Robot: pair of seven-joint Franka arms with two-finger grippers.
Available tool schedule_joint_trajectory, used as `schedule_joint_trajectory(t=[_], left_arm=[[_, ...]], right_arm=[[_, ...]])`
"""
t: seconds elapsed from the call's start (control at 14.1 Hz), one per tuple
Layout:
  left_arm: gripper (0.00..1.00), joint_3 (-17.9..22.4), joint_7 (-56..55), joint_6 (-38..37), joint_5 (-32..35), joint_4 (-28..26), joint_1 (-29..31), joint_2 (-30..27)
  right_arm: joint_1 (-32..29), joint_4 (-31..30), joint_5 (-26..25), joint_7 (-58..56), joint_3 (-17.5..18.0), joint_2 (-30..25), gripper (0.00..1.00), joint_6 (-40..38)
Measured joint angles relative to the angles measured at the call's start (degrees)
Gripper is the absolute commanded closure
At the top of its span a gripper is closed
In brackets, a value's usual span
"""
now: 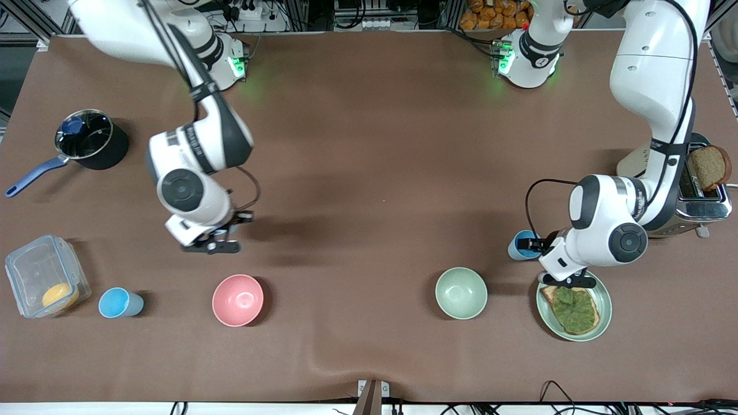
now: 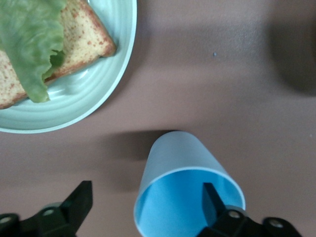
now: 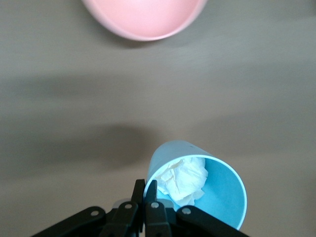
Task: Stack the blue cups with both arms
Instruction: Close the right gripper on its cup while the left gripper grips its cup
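One blue cup (image 1: 119,302) stands alone on the table between the clear box and the pink bowl. A second blue cup (image 1: 520,244) stands by the green plate, farther from the front camera than it. My left gripper (image 1: 535,245) is open at this cup's rim (image 2: 190,192), one finger (image 2: 213,200) inside the cup and the other (image 2: 81,200) outside. My right gripper (image 3: 150,190) is shut on the rim of a third blue cup (image 3: 217,190) with crumpled white paper (image 3: 185,180) inside. In the front view this gripper (image 1: 214,241) hides that cup.
A pink bowl (image 1: 237,300) and a pale green bowl (image 1: 460,293) stand near the front. A green plate (image 1: 603,314) holds toast with lettuce. A toaster (image 1: 704,199) holds bread at the left arm's end. A lidded pot (image 1: 87,139) and a clear box (image 1: 43,275) are at the right arm's end.
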Motion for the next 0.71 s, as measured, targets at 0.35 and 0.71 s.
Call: schedule_joint_trajectory(t=[0.35, 0.71], left_arm=[[1.00, 0.02, -0.18, 0.29, -0.26, 0.05, -0.11, 0.10], [1.00, 0.04, -0.22, 0.35, -0.31, 0.13, -0.06, 0.10]], right_arm=[[12.86, 5.11, 1.08, 22.34, 0.16, 3.82, 1.00, 0.34], [21.60, 8.95, 3.23, 38.62, 0.13, 9.27, 1.00, 4.47]])
